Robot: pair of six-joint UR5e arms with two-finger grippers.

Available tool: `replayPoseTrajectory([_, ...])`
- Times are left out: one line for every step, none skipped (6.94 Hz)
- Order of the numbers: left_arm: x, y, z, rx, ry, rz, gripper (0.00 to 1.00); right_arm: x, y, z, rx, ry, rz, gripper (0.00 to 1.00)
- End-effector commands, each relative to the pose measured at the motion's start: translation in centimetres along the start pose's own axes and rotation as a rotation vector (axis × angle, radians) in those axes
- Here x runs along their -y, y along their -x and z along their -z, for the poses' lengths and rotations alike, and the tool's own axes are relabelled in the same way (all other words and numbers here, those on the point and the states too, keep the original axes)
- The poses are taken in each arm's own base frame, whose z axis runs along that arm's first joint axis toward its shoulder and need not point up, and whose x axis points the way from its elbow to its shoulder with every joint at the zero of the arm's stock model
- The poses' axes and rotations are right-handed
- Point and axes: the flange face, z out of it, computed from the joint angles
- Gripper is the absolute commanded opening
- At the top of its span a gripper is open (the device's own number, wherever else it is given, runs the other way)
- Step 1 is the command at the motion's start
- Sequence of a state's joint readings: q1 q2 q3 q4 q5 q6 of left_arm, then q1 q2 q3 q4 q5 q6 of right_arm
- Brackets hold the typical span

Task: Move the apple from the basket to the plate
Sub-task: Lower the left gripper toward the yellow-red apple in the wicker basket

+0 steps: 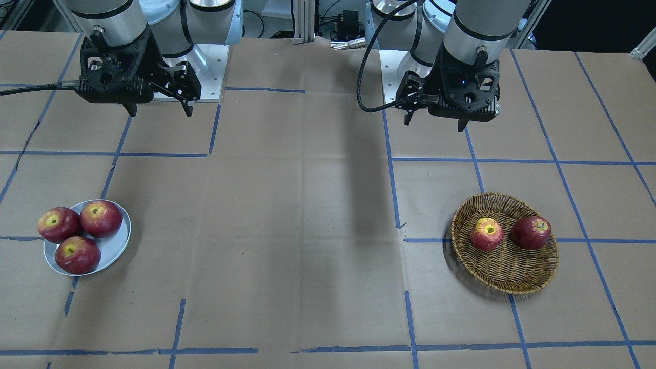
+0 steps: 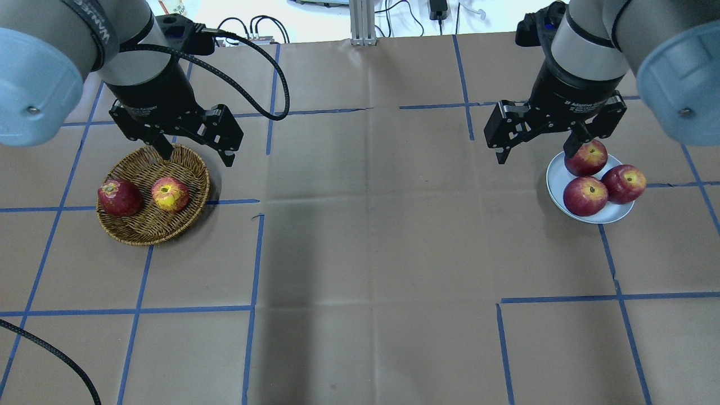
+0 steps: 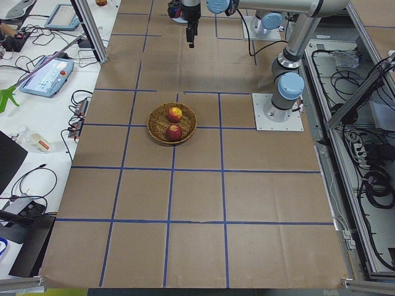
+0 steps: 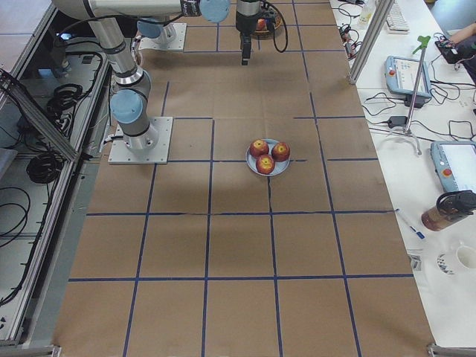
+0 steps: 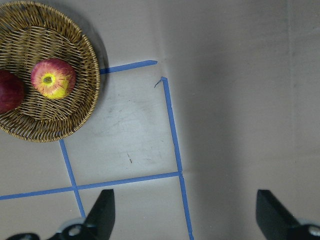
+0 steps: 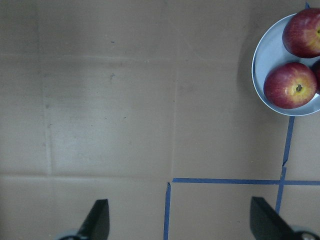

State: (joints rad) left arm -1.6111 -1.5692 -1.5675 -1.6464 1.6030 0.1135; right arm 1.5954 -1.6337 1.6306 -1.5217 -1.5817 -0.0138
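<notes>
The transfer has not started, as far as these views show. The apple (image 2: 170,194) lies in the basket (image 2: 147,229) on the robot's left side of the desk (image 2: 365,225), stem hollow up with its yellow patch showing. It sits just beside a darker red apple (image 2: 119,198), though I cannot tell if the two touch.

The left jaws are spread wide and hold nothing. In the left wrist view they hang over bare desk with the basket off to one side, so they are not yet lined up over the fruit. The right jaws are also wide and empty, raised near the plate (image 2: 557,175) rather than over it.

The plate is well apart from the basket, on the far side of the desk, and already carries three dark red apples (image 2: 585,196). They leave only a small bare patch of plate.

By my reading every step is left: bring the left jaws over the apple, close on it without nudging its darker neighbour, lift it, and carry it across. The plate looks like a long reach for the left arm — a hand-over may be needed. Setting it down looks the trickiest part, given how crowded the plate is.
</notes>
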Motion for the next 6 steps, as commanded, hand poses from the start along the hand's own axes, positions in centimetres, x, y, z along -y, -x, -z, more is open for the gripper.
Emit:
replayPoseTrajectory([0.09,0.12,0.07,0.002,-0.001,0.003,0.99,0.00,0.00,0.00,0.000,0.000,0.000,1.00])
replayPoseTrajectory([0.09,0.10,-0.01,0.000,0.000,0.003,0.99,0.02,-0.08,0.00,-0.001,0.000,0.000,1.00])
replayPoseTrajectory([0.02,0.10,-0.01,0.000,0.000,0.002,0.99,0.00,-0.01,0.00,-0.001,0.000,0.000,1.00])
replayPoseTrajectory([-0.07,0.07,-0.61,-0.002,0.012,0.000,0.99,0.00,-0.01,0.00,-0.001,0.000,0.001,1.00])
replayPoseTrajectory([0.36,0.15,-0.05,0.004,-0.019,0.003,0.99,0.00,-0.01,0.00,-0.001,0.000,0.000,1.00])
replayPoseTrajectory([0.00,0.12,-0.18,0.006,-0.027,0.004,0.99,0.00,-0.01,0.00,-0.001,0.000,0.001,1.00])
